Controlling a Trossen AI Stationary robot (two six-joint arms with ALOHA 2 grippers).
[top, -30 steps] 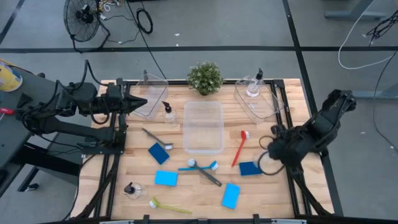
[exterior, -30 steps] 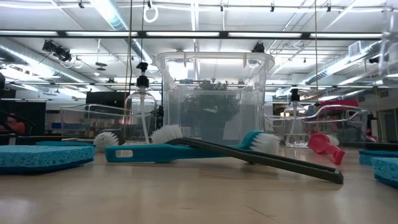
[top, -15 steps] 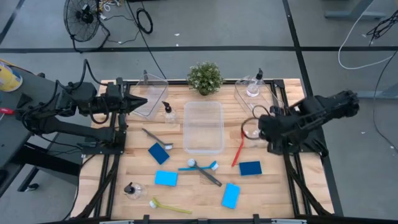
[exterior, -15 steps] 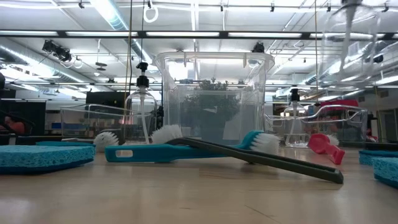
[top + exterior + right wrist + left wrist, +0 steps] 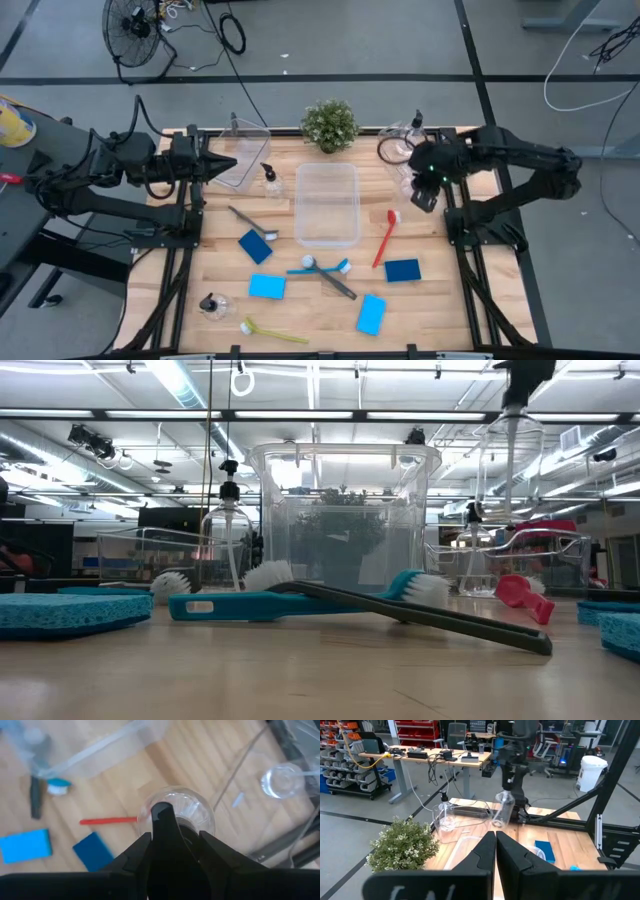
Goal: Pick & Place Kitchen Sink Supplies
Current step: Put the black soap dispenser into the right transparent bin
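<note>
My right gripper (image 5: 172,840) is shut on a small clear bottle with a black pump top (image 5: 177,817). It holds the bottle high above the table's far right part, beside the right clear bin (image 5: 432,172); the bottle also shows in the high view (image 5: 392,150) and the low view (image 5: 508,445). A second bottle (image 5: 408,140) stands in that bin. My left gripper (image 5: 225,165) is shut and empty at the left clear bin (image 5: 245,155). Blue sponges (image 5: 402,270) (image 5: 267,287) and red (image 5: 386,236), blue (image 5: 320,267) and grey (image 5: 252,222) brushes lie flat on the table. My right gripper pinches the bottle's black pump top (image 5: 162,815) between its two fingers, which come from above and point down. The bottle hangs upright below the fingers (image 5: 502,810), lifted clear of the table.
A tall clear bin (image 5: 327,203) stands mid-table with a potted plant (image 5: 330,125) behind it. One bottle (image 5: 268,180) stands by the left bin and another (image 5: 212,305) stands near the front left. A yellow-green brush (image 5: 272,330) lies at the front edge.
My right gripper has swung from the table's near right toward the far edge and a little left, carrying the bottle, which stays hanging clear of the table. The arm has turned about as it went. The red brush and the sponges have stayed put.
</note>
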